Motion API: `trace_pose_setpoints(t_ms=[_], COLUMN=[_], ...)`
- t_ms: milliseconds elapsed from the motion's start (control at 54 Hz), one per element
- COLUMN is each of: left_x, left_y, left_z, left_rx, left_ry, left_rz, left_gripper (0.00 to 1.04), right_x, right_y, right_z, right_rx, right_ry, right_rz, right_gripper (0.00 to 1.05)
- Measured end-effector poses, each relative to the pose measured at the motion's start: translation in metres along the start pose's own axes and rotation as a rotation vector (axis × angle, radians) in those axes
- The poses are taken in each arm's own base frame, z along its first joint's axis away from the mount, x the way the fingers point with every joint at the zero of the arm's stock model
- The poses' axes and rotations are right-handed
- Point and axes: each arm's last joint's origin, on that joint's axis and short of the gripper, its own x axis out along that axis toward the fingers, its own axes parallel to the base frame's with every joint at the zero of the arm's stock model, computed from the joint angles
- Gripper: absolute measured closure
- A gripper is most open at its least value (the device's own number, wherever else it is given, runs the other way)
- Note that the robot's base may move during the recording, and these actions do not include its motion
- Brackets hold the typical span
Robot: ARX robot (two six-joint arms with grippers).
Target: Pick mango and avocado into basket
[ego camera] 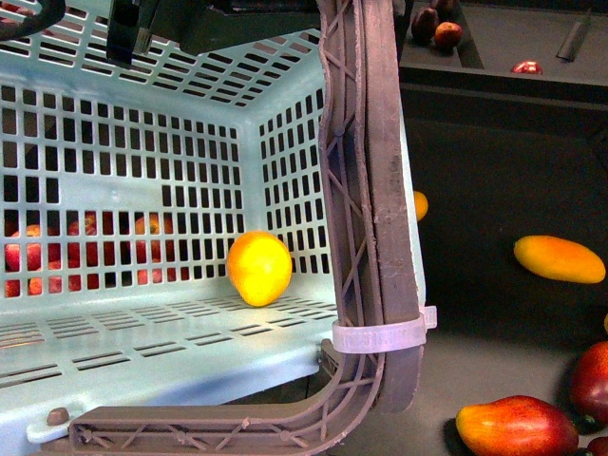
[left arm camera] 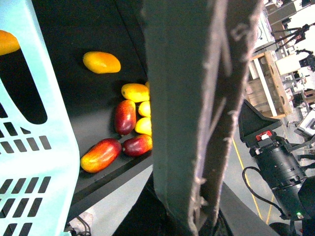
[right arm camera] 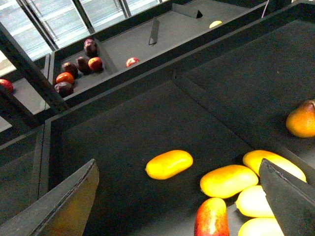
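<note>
Basket (ego camera: 123, 142): light-teal plastic, slotted lattice walls, brown ribbed handle (ego camera: 380, 190) fastened with a white zip tie. Front view filled from 9 o'clock to centre. Mango (ego camera: 258, 268): yellow, oval, lying on basket floor by the far corner, just below centre.

The teal basket (ego camera: 123, 313) fills the left, its open mouth facing us, with the brown handle (ego camera: 375, 190) running up its right edge and held by a white zip tie (ego camera: 380, 334). A yellow mango (ego camera: 258, 268) sits in its far right corner. Red fruit (ego camera: 38, 261) shows through the lattice at left. On the dark surface to the right lie a yellow-orange mango (ego camera: 559, 258) and, nearer, a red-blushed mango (ego camera: 518, 427).
</note>
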Motion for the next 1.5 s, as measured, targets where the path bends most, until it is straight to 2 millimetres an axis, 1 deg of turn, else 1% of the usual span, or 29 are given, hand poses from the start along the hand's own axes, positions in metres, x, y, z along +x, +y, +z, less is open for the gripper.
trace_pose_setpoints(t_ms=[37,56,111,148,167,241,259,352,371,408,463,482,500,760,778,853,908,945,1001,1038,1186,1335,1372,1390,1446,1501], left_x=[0.0,0.0,0.0,0.0,0.0,0.0,0.0,0.0,0.0,0.0,0.0,0.0,0.0,0.0,0.0,0.0,0.0,0.0,0.0,0.0,0.0,0.0,0.0,0.0,0.0,0.0], left_y=[0.0,0.0,0.0,0.0,0.0,0.0,0.0,0.0,0.0,0.0,0.0,0.0,0.0,0.0,0.0,0.0,0.0,0.0,0.0,0.0,0.0,0.0,0.0,0.0,0.0,0.0], left_z=[0.0,0.0,0.0,0.0,0.0,0.0,0.0,0.0,0.0,0.0,0.0,0.0,0.0,0.0,0.0,0.0,0.0,0.0,0.0,0.0,0.0,0.0,0.0,0.0,0.0,0.0], left_rx=[0.0,0.0,-0.002,0.0,0.0,0.0,0.0,0.0,0.0,0.0,0.0,0.0,0.0,0.0,0.0,0.0,0.0,0.0,0.0,0.0,0.0,0.0,0.0,0.0,0.0,0.0], left_ry=[0.0,0.0,0.0,0.0,0.0,0.001,0.001,0.0,0.0,0.0,0.0,0.001,0.0,0.0,0.0,0.0,0.0,0.0,0.0,0.0,0.0,0.0,0.0,0.0,0.0,0.0], left_rz=[0.001,0.001,0.0,0.001,0.001,-0.001,-0.002,0.0,0.0,0.001,0.0,-0.001,-0.001,0.0,0.0,0.0,0.0,0.0,0.0,0.0,0.0,0.0,0.0,0.0,0.001,0.001], left_gripper=[0.94,0.94,0.94,0.94,0.94,0.94,0.94,0.94,0.94,0.94,0.94,0.94,0.94,0.94,0.94,0.94,0.94,0.94,0.94,0.94,0.94,0.94,0.94,0.94,0.94,0.94], right_x=[0.0,0.0,-0.005,-0.01,-0.011,-0.015,-0.016,-0.019,-0.02,-0.022,-0.025,-0.025,-0.026,-0.033,-0.033,-0.034,-0.034,-0.034,-0.034,-0.034,-0.034,-0.034,-0.034,-0.034,-0.034,-0.034], right_y=[0.0,0.001,0.005,0.008,0.008,0.008,0.007,0.005,0.005,0.004,0.003,0.003,0.003,-0.001,-0.001,-0.001,-0.001,-0.001,-0.001,-0.001,-0.001,-0.001,-0.001,-0.001,-0.001,-0.001], right_z=[0.0,0.0,0.002,0.006,0.007,0.008,0.008,0.009,0.009,0.009,0.01,0.01,0.01,0.01,0.01,0.01,0.01,0.01,0.01,0.01,0.01,0.01,0.01,0.01,0.01,0.01], right_rx=[-0.006,-0.026,-0.114,-0.204,-0.223,-0.282,-0.296,-0.322,-0.324,-0.328,-0.331,-0.332,-0.336,-0.336,-0.338,-0.336,-0.336,-0.336,-0.336,-0.337,-0.336,-0.336,-0.336,-0.336,-0.336,-0.336], right_ry=[0.003,-0.009,-0.07,-0.109,-0.121,-0.143,-0.147,-0.153,-0.155,-0.157,-0.161,-0.163,-0.164,-0.166,-0.167,-0.173,-0.173,-0.173,-0.173,-0.172,-0.173,-0.173,-0.172,-0.172,-0.172,-0.172], right_rz=[0.022,0.079,0.314,0.423,0.444,0.451,0.449,0.446,0.446,0.446,0.447,0.447,0.447,0.447,0.447,0.448,0.448,0.448,0.448,0.448,0.448,0.448,0.448,0.448,0.448,0.446], right_gripper=[0.08,0.11,0.23,0.32,0.36,0.48,0.53,0.73,0.78,0.85,1.0,1.03,1.03,1.02,1.01,0.84,0.77,0.7,0.63,0.56,0.34,0.09,0.06,0.06,0.08,0.08])
